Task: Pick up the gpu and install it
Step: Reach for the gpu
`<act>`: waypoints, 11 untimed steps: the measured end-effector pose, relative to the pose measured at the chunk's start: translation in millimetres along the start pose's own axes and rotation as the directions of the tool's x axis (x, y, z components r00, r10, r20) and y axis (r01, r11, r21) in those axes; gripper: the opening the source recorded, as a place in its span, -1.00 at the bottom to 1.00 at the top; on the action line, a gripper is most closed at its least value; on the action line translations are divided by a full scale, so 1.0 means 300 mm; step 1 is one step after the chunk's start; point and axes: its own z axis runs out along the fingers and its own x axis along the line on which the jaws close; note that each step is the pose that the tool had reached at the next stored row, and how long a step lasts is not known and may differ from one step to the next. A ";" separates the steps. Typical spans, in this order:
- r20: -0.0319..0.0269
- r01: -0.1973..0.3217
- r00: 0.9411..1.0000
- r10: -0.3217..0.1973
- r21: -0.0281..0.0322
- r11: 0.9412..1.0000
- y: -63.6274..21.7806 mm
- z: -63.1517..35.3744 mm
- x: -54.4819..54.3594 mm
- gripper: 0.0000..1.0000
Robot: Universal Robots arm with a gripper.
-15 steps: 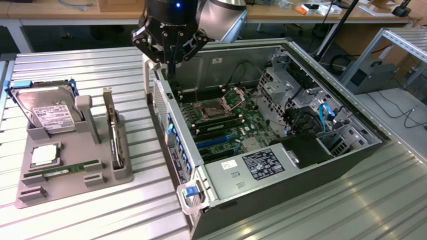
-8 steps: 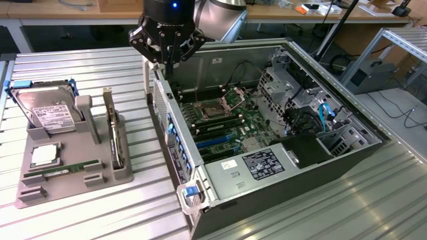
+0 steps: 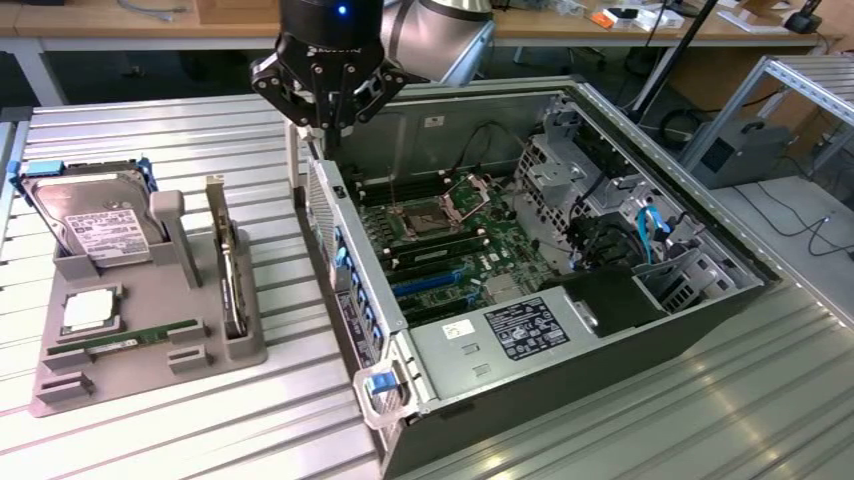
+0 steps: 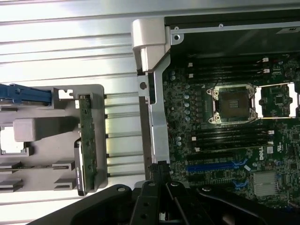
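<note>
The gpu (image 3: 228, 272) stands on edge in a slot of the grey holder tray (image 3: 140, 385), at the exterior view's left beside the open computer case (image 3: 534, 340). In the wrist view the gpu (image 4: 87, 145) appears as a thin green and dark card on the tray. My gripper (image 3: 327, 128) hangs above the rear left corner of the case, apart from the gpu, with its black fingers (image 4: 165, 192) pressed together on nothing. It is shut and empty.
On the tray also sit a silver hard drive (image 3: 94, 225), a square chip (image 3: 88, 310) and a green memory stick (image 3: 127, 340). Inside the case lies the motherboard (image 3: 441, 240) with blue slots (image 4: 215, 166). A slatted metal table (image 3: 641, 420) surrounds everything.
</note>
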 end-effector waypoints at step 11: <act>0.000 0.000 1.000 0.000 0.000 1.000 -0.001 -0.001 0.020 -0.79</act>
